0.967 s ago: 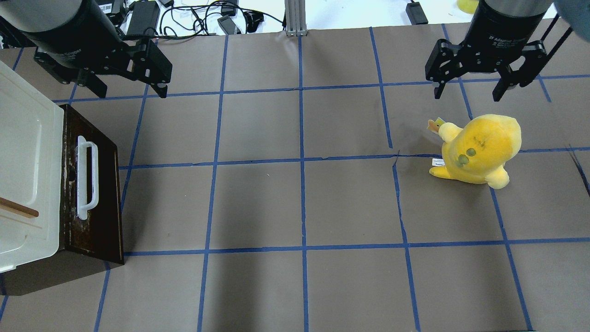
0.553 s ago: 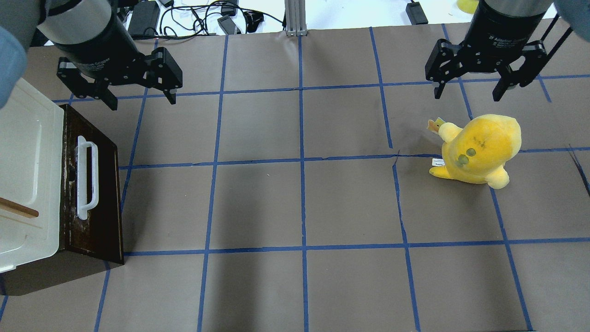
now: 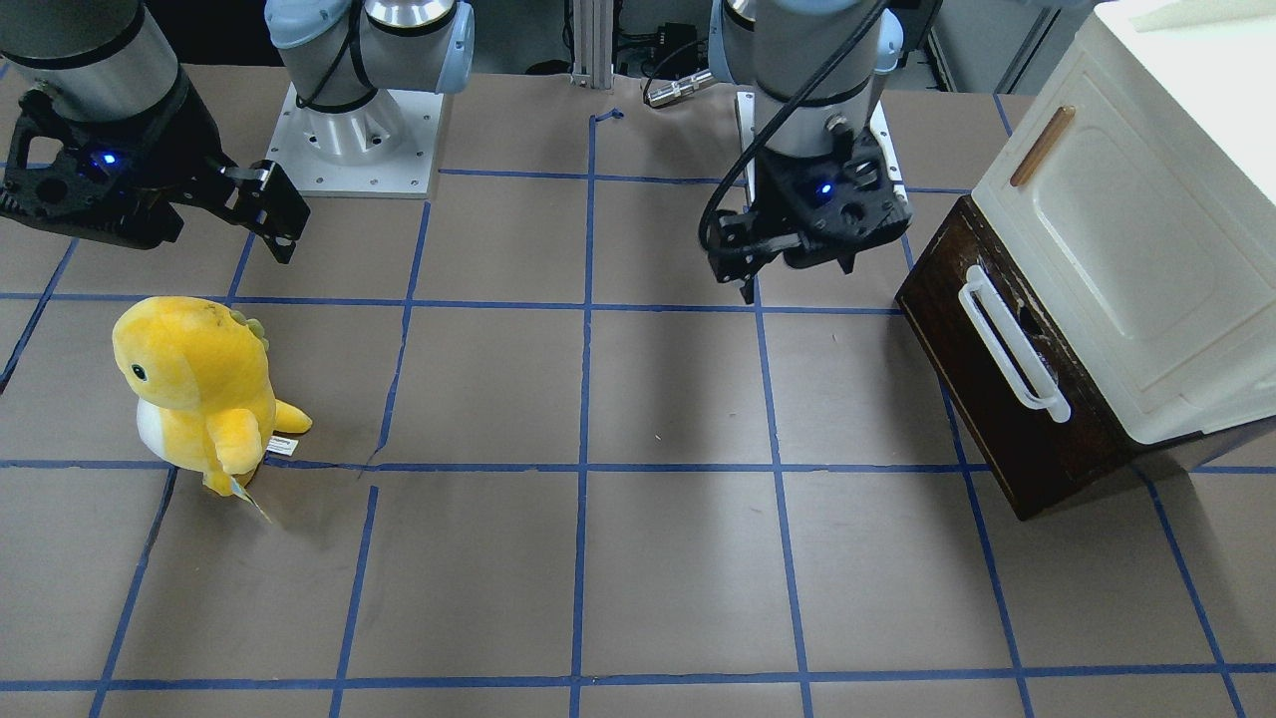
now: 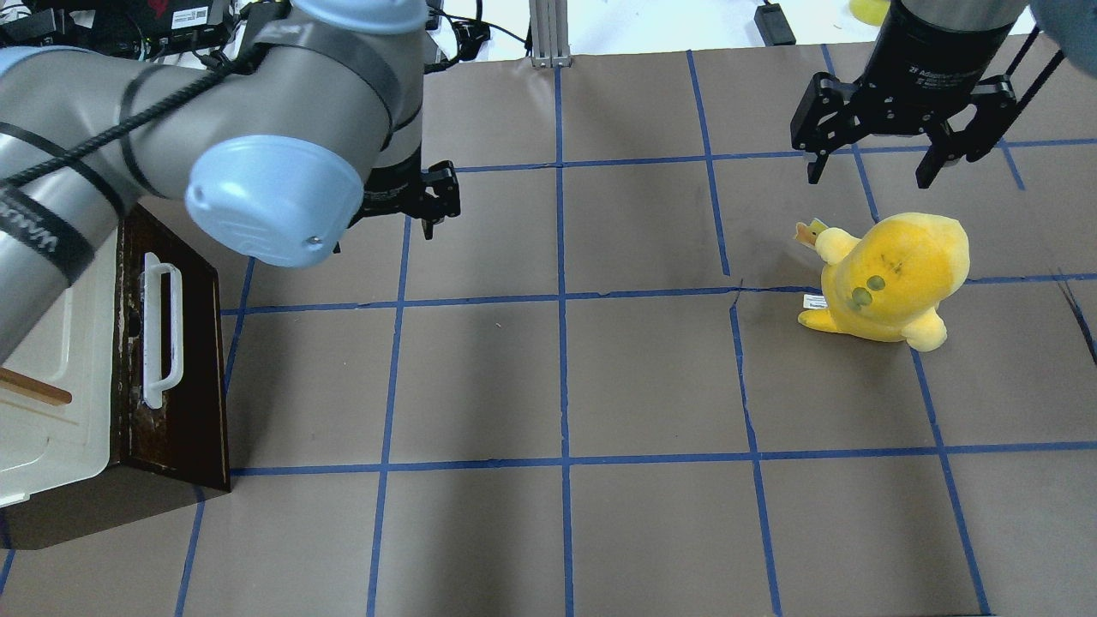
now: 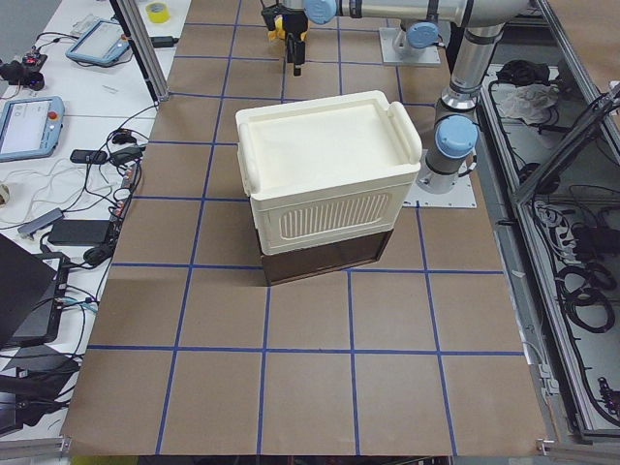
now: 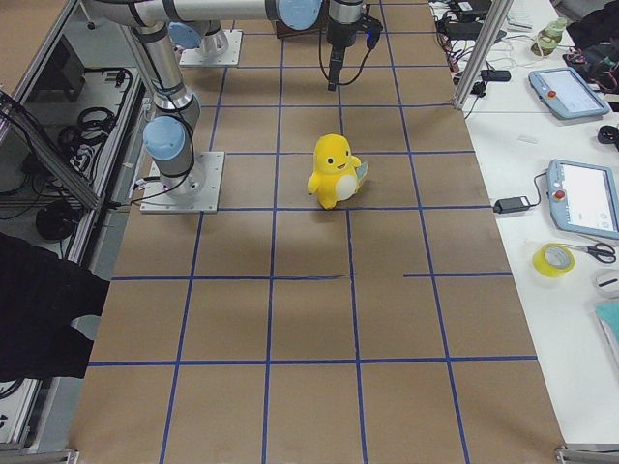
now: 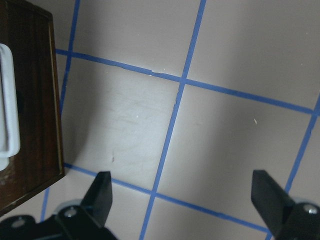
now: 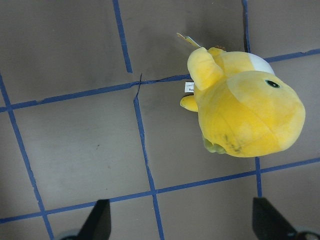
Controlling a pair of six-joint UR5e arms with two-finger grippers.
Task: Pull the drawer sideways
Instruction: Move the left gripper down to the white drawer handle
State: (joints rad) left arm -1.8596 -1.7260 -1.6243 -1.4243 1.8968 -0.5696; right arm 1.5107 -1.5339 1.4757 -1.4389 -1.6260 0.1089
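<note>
Drawer (image 3: 982,399) sits under cream cabinet (image 3: 1126,259) on surface (image 4: 557,377), off to side of left hand (image 7: 185,197), well apart. White bar handle (image 3: 1012,344) untouched. Left hand fingers spread wide, empty. Right hand (image 4: 867,176) likewise spread, empty, hovering near yellow plush (image 4: 891,278).
</note>
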